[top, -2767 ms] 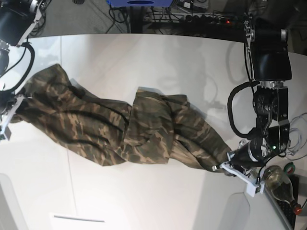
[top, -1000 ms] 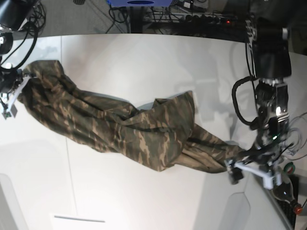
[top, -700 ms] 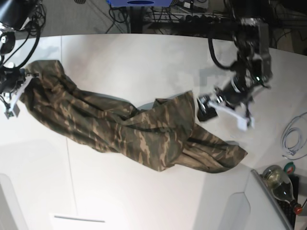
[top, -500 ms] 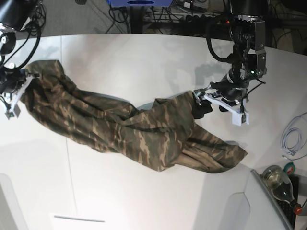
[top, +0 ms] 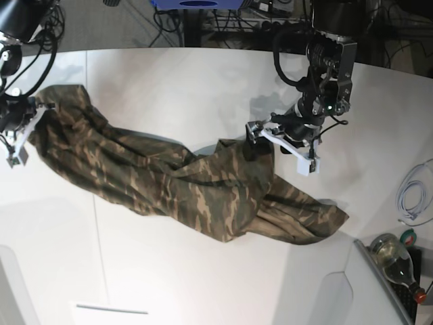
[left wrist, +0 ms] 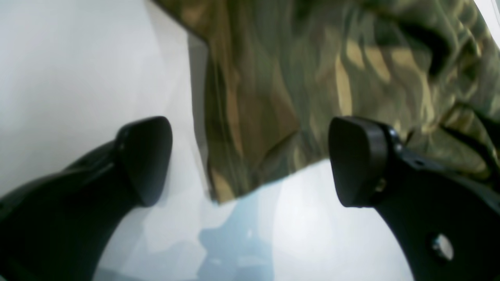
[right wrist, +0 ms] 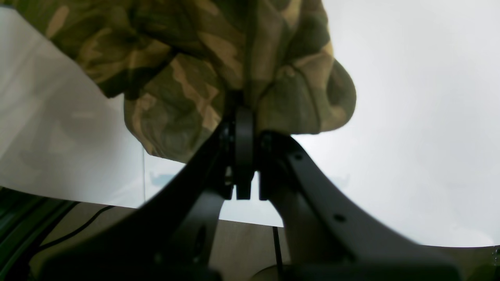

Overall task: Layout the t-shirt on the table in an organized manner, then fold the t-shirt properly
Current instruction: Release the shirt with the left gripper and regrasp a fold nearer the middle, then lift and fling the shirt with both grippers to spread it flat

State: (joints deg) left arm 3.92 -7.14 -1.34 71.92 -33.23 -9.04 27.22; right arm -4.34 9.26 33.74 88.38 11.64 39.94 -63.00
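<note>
The camouflage t-shirt point(top: 183, 179) lies bunched in a diagonal band across the white table point(top: 176, 88). My right gripper point(top: 24, 122) is at the shirt's far left end. In the right wrist view it point(right wrist: 242, 113) is shut on a bunched fold of the shirt point(right wrist: 187, 78), held just above the table. My left gripper point(top: 281, 145) is open over the shirt's upper middle corner. In the left wrist view its fingers point(left wrist: 146, 156) stand wide apart on either side of that corner of the shirt point(left wrist: 254, 128), not touching it. The collar is hidden.
A glass bottle point(top: 394, 261) with a red cap stands at the near right corner, next to a coiled white cable point(top: 413, 196). A thin seam line point(top: 95, 210) runs across the table on the left. Cables and a power strip point(top: 291, 26) lie beyond the far edge.
My left gripper has let go of the shirt's lower right end, which now lies on the table, and moved up and left, open, to the shirt's upper middle corner. The right gripper keeps its hold.
</note>
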